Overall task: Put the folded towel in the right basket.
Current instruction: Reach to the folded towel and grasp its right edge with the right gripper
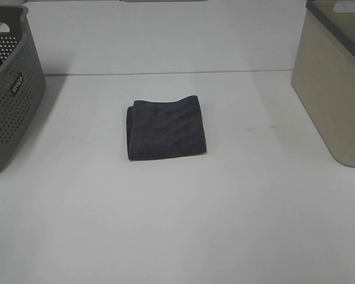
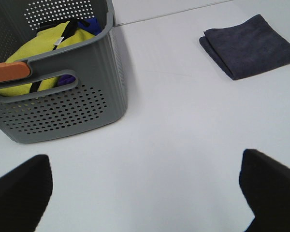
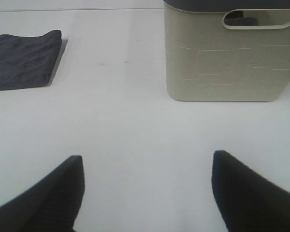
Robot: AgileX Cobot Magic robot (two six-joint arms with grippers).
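My left jaws stand spread wide, my right jaws only part open, and both hold nothing. My left gripper point(image 2: 144, 176) hangs over the bare white table point(image 2: 183, 125), and my right gripper point(image 3: 147, 176) does the same on its own side. Neither touches anything that I can see.

One folded towel point(image 1: 165, 130), dark grey, lies flat near the middle of the table, well apart from both of my grippers. It is folded into a rough square, and in the high view its layered edges show along its left side. Nothing lies on it or touches it.

Two baskets flank the towel, one on each side, and neither touches it. The right basket point(image 1: 334, 94) is beige with a dark rim and stands at the table's right edge. My right wrist camera shows its wall and one handle slot. The left basket point(image 1: 15, 106) is grey and perforated and stands at the left edge. My left wrist camera shows a yellow cloth point(image 2: 43, 46) inside it with a blue item point(image 2: 94, 24) beside the cloth. An orange piece point(image 2: 7, 72) sits at its rim.
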